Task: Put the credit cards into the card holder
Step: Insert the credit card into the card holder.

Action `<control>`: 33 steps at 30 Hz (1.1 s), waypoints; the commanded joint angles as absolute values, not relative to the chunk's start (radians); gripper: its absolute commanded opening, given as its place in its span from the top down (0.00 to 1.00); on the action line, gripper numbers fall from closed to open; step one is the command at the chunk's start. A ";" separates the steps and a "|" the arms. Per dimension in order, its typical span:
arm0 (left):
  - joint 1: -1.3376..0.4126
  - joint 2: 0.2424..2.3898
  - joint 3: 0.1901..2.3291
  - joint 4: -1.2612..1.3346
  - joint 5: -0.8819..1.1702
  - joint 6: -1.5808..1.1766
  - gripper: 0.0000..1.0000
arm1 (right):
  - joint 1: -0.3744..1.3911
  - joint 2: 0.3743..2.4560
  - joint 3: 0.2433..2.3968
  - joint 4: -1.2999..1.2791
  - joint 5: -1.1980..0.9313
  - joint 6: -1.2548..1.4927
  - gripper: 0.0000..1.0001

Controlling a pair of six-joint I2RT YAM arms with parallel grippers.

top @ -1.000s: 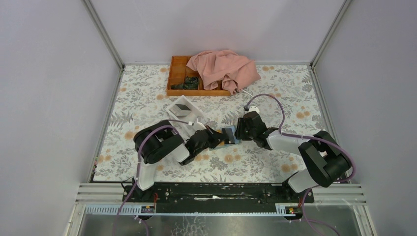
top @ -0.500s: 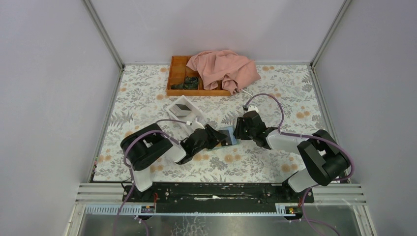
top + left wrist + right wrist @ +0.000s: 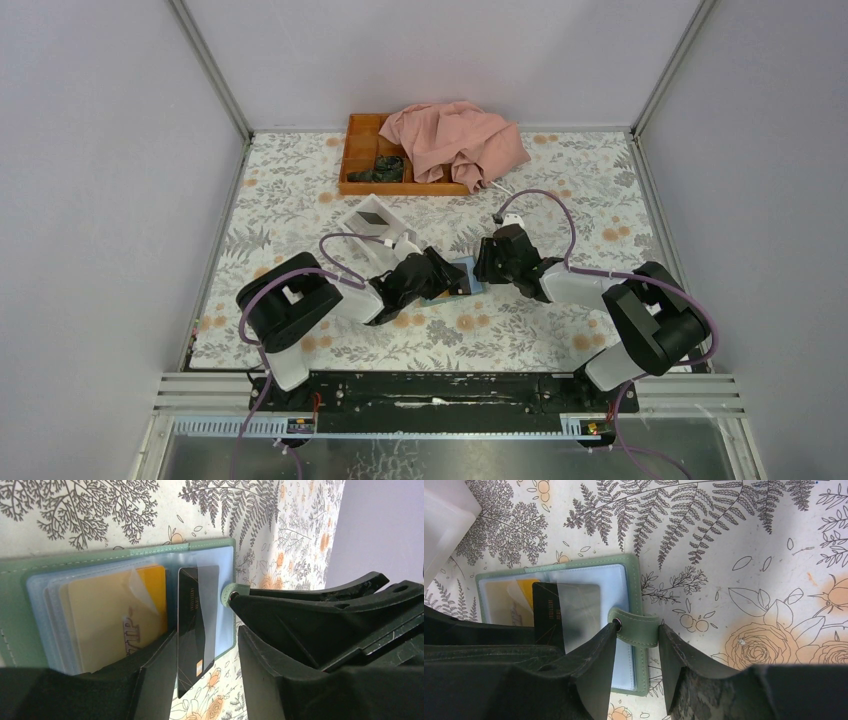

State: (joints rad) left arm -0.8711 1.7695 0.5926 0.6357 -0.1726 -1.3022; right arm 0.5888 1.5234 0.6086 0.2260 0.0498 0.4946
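Floral table [image 3: 560,200] — arms [image 3: 575,285] stretched low; left tool [image 3: 205,642] parted around card [image 3: 197,610], right tool [image 3: 637,630] parted astride card holder [image 3: 616,587].

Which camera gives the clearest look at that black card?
The left wrist view: the black card shows almost whole and close, over the open card holder. The right wrist view hides its lower part behind the left gripper. In the top external view it is small and partly hidden.
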 commanded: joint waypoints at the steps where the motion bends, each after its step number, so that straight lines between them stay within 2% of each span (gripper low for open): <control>1: -0.882 1.791 0.622 0.435 -0.223 -1.251 0.46 | 0.584 1.505 0.642 0.220 0.045 0.491 0.56; 9: -0.908 1.764 0.683 0.280 -0.259 -1.223 0.41 | 0.584 1.482 0.642 0.209 0.038 0.488 0.55; 16: -0.913 1.798 0.679 0.311 -0.223 -1.256 0.40 | 0.584 1.439 0.631 0.199 0.015 0.477 0.38; 19: -0.913 1.800 0.665 0.335 -0.222 -1.285 0.39 | 0.584 1.427 0.625 0.197 0.005 0.477 0.34; 33: -0.912 1.789 0.576 0.525 -0.173 -1.439 0.34 | 0.586 1.312 0.502 0.236 0.001 0.497 0.33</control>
State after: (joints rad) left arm -0.9024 1.7546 0.6144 0.5774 -0.2211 -1.3972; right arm 0.5869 1.3647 0.5339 0.1928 0.0223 0.4873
